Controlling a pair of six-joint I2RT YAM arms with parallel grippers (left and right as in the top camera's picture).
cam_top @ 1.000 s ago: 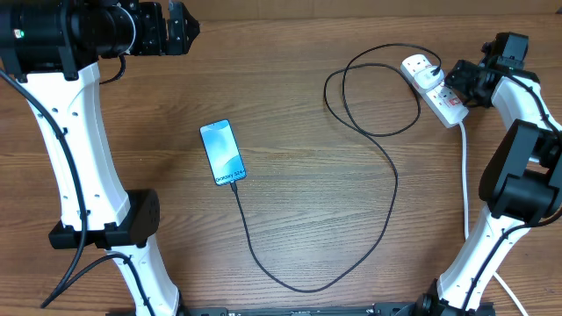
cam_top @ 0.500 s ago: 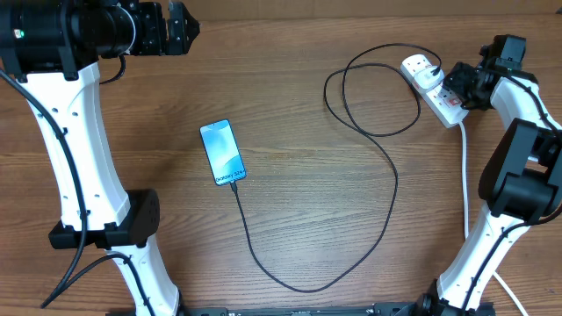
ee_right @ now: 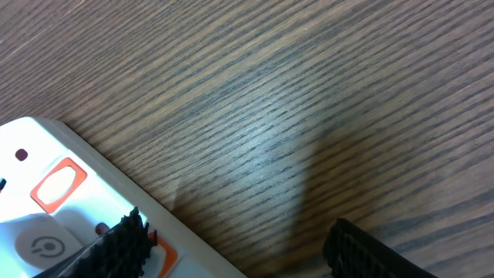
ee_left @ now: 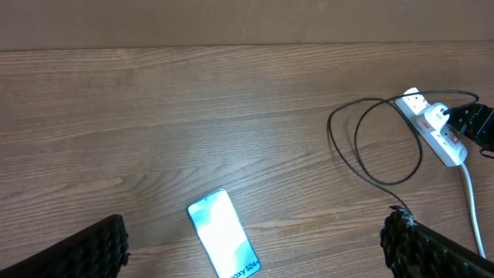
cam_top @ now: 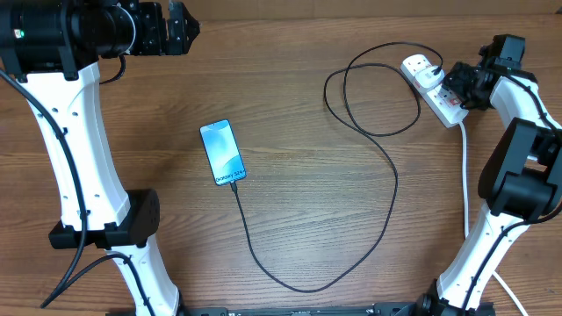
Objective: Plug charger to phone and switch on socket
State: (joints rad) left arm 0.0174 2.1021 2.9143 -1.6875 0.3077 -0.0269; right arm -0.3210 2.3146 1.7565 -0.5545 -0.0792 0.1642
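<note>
Almost nothing has changed over the last second. My right pincer [cam_top: 450, 86] has only edged a little along the far end of the socket [cam_top: 432, 81], and the rest of the tabletop [cam_top: 307, 228] looks the same as before. The phone [cam_top: 223, 152] lies face up left of centre with its screen lit. The charger [cam_top: 392, 180] runs from the phone's lower edge in a long loop up to the socket, and neither has shifted. From overhead the connector tip [cam_top: 234, 183] looks seated in the phone, so I judge the plugging step done and only the switch left.

In the right wrist view my fingers stand apart, gripping nothing. One fingertip [ee_right: 123, 235] hangs over the white strip, just beside a red switch [ee_right: 58, 184], and the other is out over bare wood. I cannot tell whether that fingertip is touching the strip. The small shift reads to me as lining up for a press, and the press still needs a careful aim at the rocker.

My left pincer [cam_top: 183, 30] is parked at the far left edge, released and empty, well apart from the phone.
</note>
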